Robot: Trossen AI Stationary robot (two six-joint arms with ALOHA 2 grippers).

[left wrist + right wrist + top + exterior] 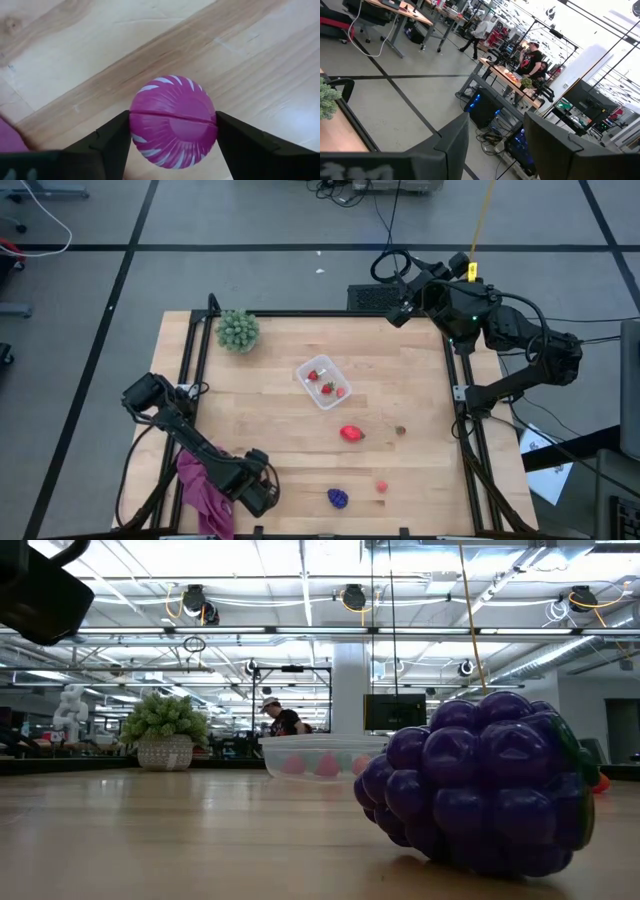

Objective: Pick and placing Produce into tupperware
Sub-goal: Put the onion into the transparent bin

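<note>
My left gripper is near the table's near-left corner and is shut on a magenta toy ball with white stripes. In the high view the gripper hides that ball. The clear tupperware stands mid-table with a few red and pink pieces in it. On the wood lie a red piece, a small brownish one, a small pink-red one and purple grapes. The grapes fill the near right of the low view. My right gripper waits open past the table's far-right corner. My left gripper pinches the magenta striped ball between its two fingers, one finger on each opposite side of its widest part. The fingers come from above, pointing down at the table. The ball appears lifted off the wood; its underside does not show.
A spiky green plant stands at the far-left corner. A magenta cloth hangs over the near-left edge beside my left arm. Black frame rails run along the table's left and right sides. Bare wood lies between the tupperware and my left gripper.
</note>
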